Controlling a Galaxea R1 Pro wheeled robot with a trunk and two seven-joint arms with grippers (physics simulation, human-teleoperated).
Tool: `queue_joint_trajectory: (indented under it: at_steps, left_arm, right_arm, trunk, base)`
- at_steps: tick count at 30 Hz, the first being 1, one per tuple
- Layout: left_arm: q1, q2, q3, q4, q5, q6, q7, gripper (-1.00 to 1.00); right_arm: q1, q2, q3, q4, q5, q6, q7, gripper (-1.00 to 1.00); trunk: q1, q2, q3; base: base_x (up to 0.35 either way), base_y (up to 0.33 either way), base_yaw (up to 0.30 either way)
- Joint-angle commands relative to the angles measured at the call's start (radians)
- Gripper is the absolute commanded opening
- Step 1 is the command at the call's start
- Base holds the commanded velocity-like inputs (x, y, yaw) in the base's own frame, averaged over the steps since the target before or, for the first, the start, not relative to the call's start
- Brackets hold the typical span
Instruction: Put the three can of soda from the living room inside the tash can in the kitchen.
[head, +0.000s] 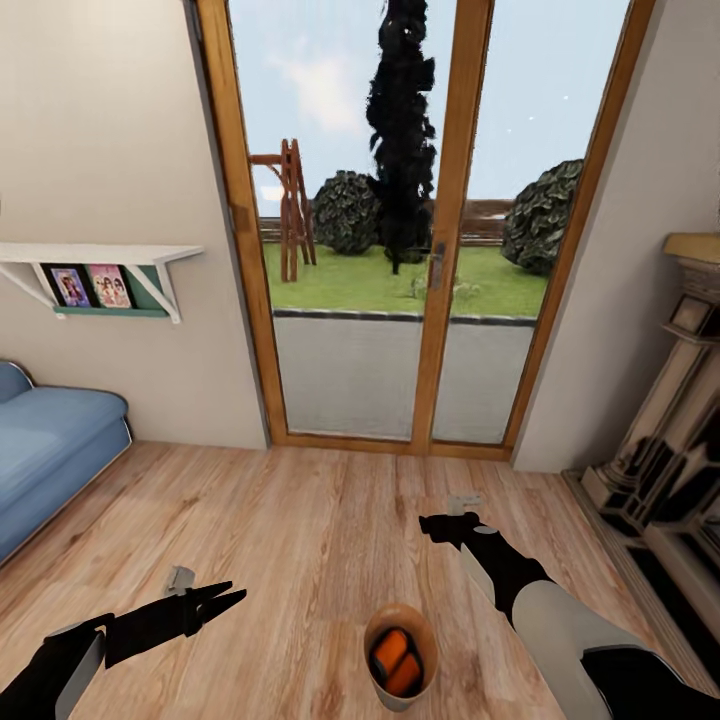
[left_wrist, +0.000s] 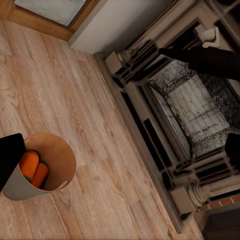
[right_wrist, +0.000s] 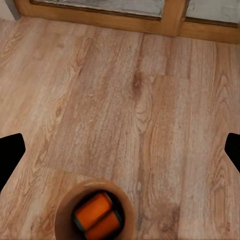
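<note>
While the tash can (head: 400, 655) stood on the living-room floor (head: 320, 530) between both arms, holding two orange cans (head: 396, 658), the left gripper (head: 222, 601) and right gripper (head: 438, 526) were spread, empty. Advice: grasp the rim squarely, carry it upright.

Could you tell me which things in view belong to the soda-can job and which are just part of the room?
Belonging to the job:
- trash can, standing on the plank floor
- two orange soda cans lying inside it

Just part of the room:
- blue sofa
- wall shelf with pictures
- glass doors
- fireplace
</note>
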Motion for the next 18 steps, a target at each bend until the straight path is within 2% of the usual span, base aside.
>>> queue_joint_trajectory:
  at_steps: [1,18]
  left_arm:
    - [0.000,0.000,0.000,0.000,0.000,0.000,0.000,1.00]
    - [0.000,0.000,0.001,0.013,0.000,-0.001,0.002,1.00]
  right_arm:
    - [0.000,0.000,0.000,0.000,0.000,0.000,0.000,1.00]
    - [0.000,-0.001,-0.001,0.001,0.000,0.000,0.000,1.00]
  trunk:
    - [0.000,0.000,0.002]
    - [0.000,0.000,0.024]
  base:
    - [0.000,0.000,0.000]
    - [0.000,0.000,0.000]
